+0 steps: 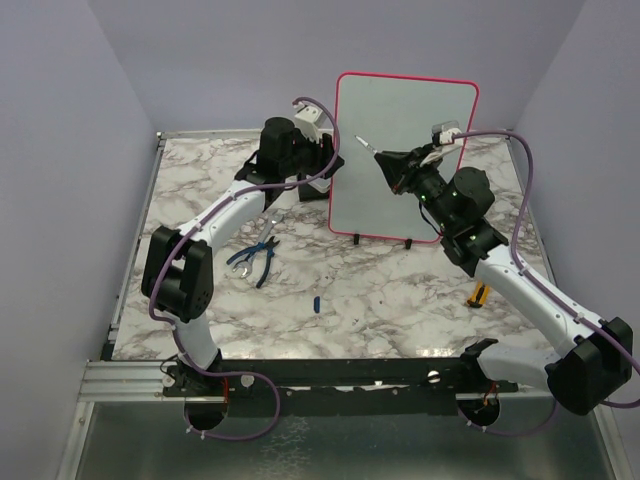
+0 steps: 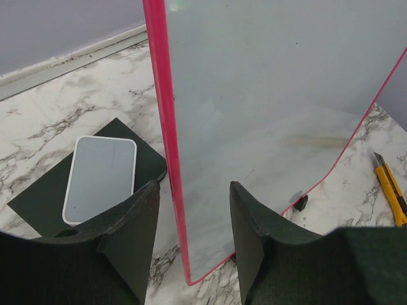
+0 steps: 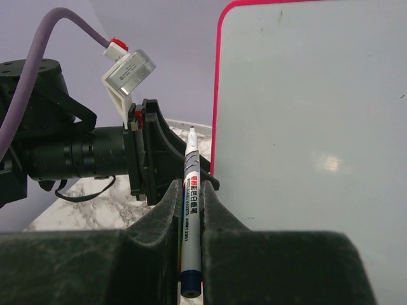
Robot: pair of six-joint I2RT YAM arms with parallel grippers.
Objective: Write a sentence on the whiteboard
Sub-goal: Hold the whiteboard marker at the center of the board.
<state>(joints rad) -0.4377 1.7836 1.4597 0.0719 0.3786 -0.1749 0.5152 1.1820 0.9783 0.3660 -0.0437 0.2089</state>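
Marble tabletop (image 1: pixel 380 300), lilac walls around. Whiteboard (image 1: pixel 405 150) stands upright on small black feet, with the left gripper (image 2: pixel 194 194) at its left edge and the right gripper (image 3: pixel 189 190) in front of its face. Face is blank, nothing written yet.

My read: thin, stiff, light panel on narrow feet, so pen pressure will likely tip or skid it. The glossy face is slippery, so take hold on the pink frame edge, not the face.

Left gripper is spread, one finger on either side of that frame edge with gaps visible both sides. It's straddling, not clamping, and should close there before any stroke.

Right gripper is pinching a marker (image 3: pixel 191 222) mid-barrel. The tip sticks out past the fingertips, near the board's upper left; can't tell if it touches. The slim, smooth barrel could slide in the pads, so push lightly.

Yellow utility knife (image 2: pixel 391 190) lies well right of the left gripper.
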